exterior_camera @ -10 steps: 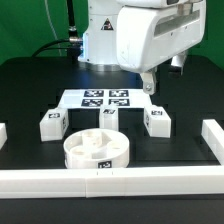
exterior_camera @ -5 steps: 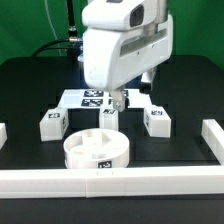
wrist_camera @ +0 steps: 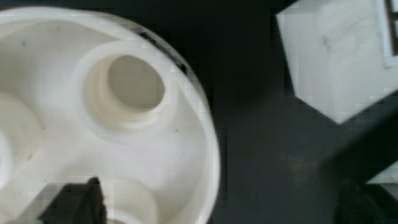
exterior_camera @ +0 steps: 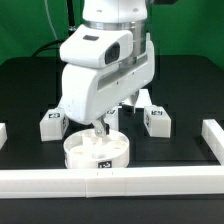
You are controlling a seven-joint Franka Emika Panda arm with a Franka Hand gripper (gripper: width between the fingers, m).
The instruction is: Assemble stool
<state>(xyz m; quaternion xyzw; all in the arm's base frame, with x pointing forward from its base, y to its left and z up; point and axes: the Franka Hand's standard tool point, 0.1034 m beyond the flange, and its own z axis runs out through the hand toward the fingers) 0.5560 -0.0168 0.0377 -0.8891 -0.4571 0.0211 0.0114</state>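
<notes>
The round white ribbed stool seat (exterior_camera: 97, 150) lies on the black table near the front rail. In the wrist view the seat (wrist_camera: 71, 110) fills one side, with a round socket (wrist_camera: 128, 82) showing. My gripper (exterior_camera: 100, 128) hangs low over the seat's far rim, open and empty. One dark fingertip (wrist_camera: 80, 200) shows over the seat; the other is lost against the dark table. A tagged block leg (exterior_camera: 52, 123) stands at the exterior view's left of the seat, another leg (exterior_camera: 157, 120) at the right. A white leg (wrist_camera: 347, 50) also shows in the wrist view.
A long white rail (exterior_camera: 110, 182) runs along the front, with short rails at the right (exterior_camera: 212, 140) and left (exterior_camera: 3, 132). The arm's white body (exterior_camera: 105, 65) hides most of the marker board (exterior_camera: 146, 98) behind the seat.
The arm has swung from the back right toward the front left and come down. The gripper went from above the marker board to just over the seat's far rim.
</notes>
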